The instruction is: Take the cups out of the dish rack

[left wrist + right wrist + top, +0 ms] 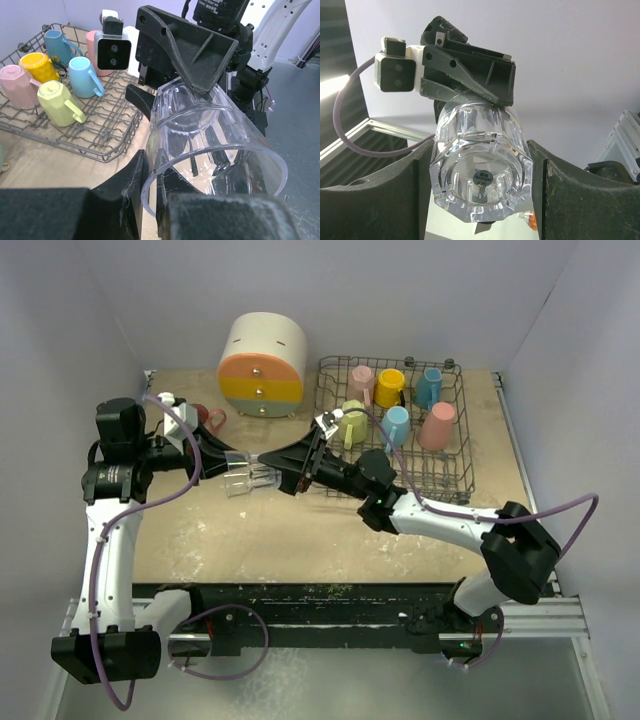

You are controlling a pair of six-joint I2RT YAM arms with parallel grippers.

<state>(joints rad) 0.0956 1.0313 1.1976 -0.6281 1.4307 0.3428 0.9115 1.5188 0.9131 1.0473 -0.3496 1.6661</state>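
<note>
The clear faceted glass tumbler (pixel 245 477) lies sideways in the air above the middle of the wooden table (pixel 300 530). It is left of the dark grey wire dish rack (pixel 462 445), where six coloured cups (pixel 397 423) stand. The left gripper (pixel 150 162) pinches its rim. The right gripper (pixel 480 175) clamps its base.

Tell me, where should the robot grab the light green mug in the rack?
Take the light green mug by its handle, coming down from above. It seems to stand mouth down in the dish rack, and the handle sticks out toward the near side, where bare wire leaves room to pinch it.
</note>
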